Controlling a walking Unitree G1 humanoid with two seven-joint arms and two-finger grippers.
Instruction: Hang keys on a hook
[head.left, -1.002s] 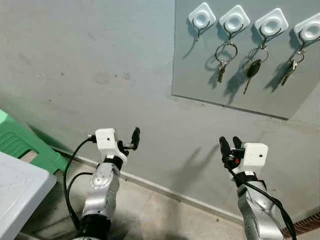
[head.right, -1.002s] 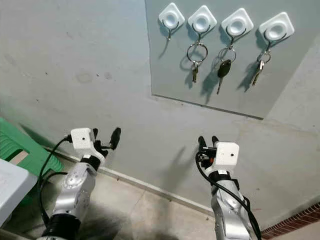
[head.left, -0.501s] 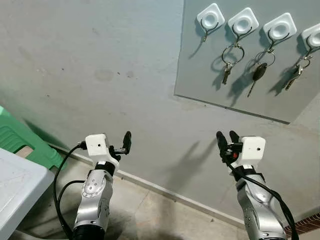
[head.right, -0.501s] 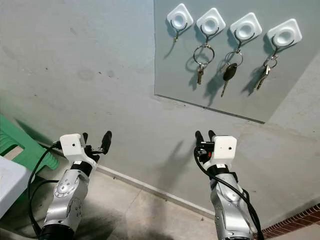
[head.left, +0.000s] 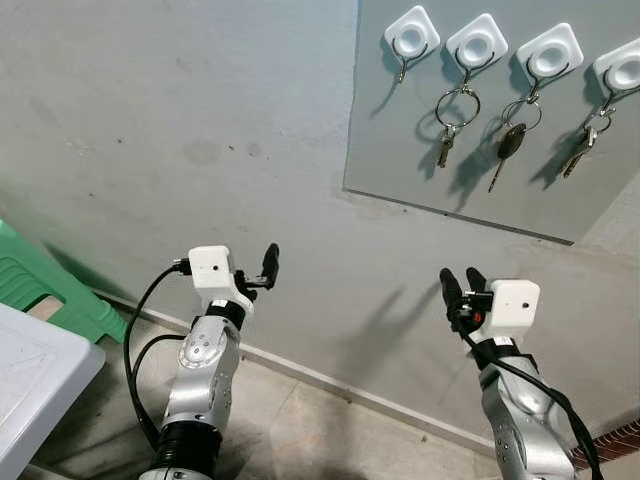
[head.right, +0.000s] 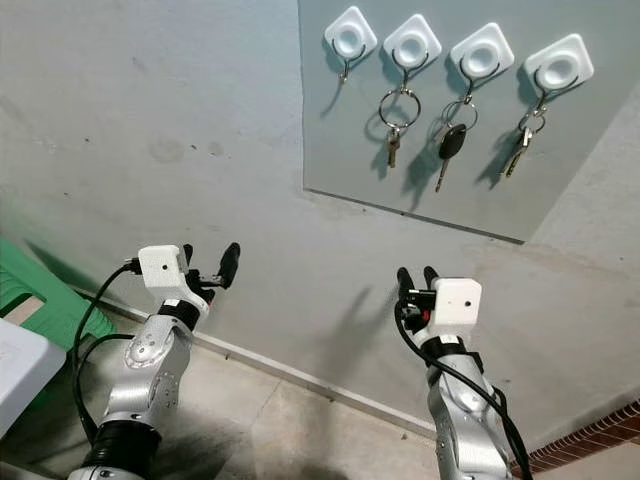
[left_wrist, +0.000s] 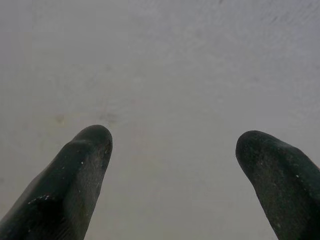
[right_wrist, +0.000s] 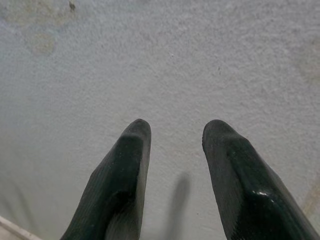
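A grey board (head.left: 400, 150) on the wall carries four white hooks. The leftmost hook (head.left: 410, 35) is bare. A key ring with a small key (head.left: 450, 115) hangs from the second hook. A black-headed key (head.left: 508, 140) hangs from the third, and a small bunch of keys (head.left: 580, 140) from the fourth. My left gripper (head.right: 210, 263) is raised low before the wall, open and holding nothing, its fingers (left_wrist: 85, 165) wide apart. My right gripper (head.left: 460, 280) points up below the board, open with a narrow gap and nothing between its fingers (right_wrist: 132, 160).
A green plastic stool (head.left: 40, 285) and a white table corner (head.left: 35, 365) stand at the left. The tiled floor (head.left: 330, 430) meets the wall below the arms. A brick edge (head.left: 612, 445) shows at the bottom right. A black cable (head.left: 135, 340) loops off the left arm.
The view has shifted a little. My left arm has risen and swung slightly right toward the wall. The right arm and the hanging keys look the same.
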